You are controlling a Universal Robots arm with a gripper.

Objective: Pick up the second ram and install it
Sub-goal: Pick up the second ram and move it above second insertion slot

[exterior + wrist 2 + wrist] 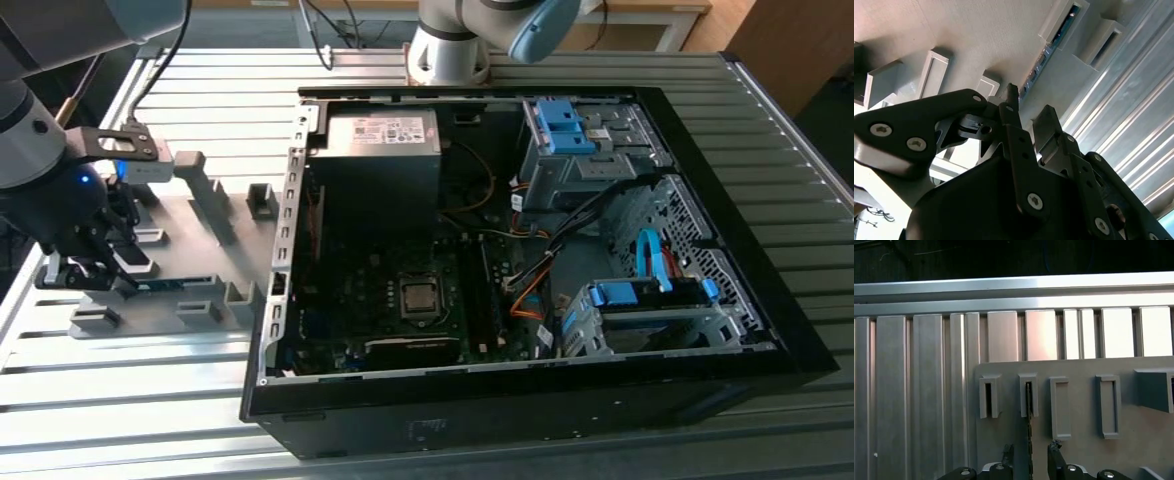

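Two fingers (1056,454) of the gripper (1030,456) stand parted astride the second ram (1029,430), clear of it, holding nothing. On edge in the grey fixture (1084,455) at the exterior view's left, it runs lengthwise away into a slotted post (1028,377).

The ribbed aluminium table top (534,70) is silver-grey, striped with parallel grooves. The flat slotted holder plate (214,215) is plain matt grey. The long, thin circuit-board ram stick (176,283) is blue-green. The two-fingered gripper (1027,104) is black, dotted with silvery screw heads. The open metal computer case (534,400) is black. Its motherboard (347,335) is dark green, the square processor socket (419,297) is silvery, and the boxy power supply (384,135) is grey with a white label. The chunky plastic drive clips (561,125) are bright blue. The sheet-metal drive cage (694,215) is grey with a pattern of punched holes. A thin cable (527,303) is orange. The robot arm's rounded joint cap (541,30) is pale blue.
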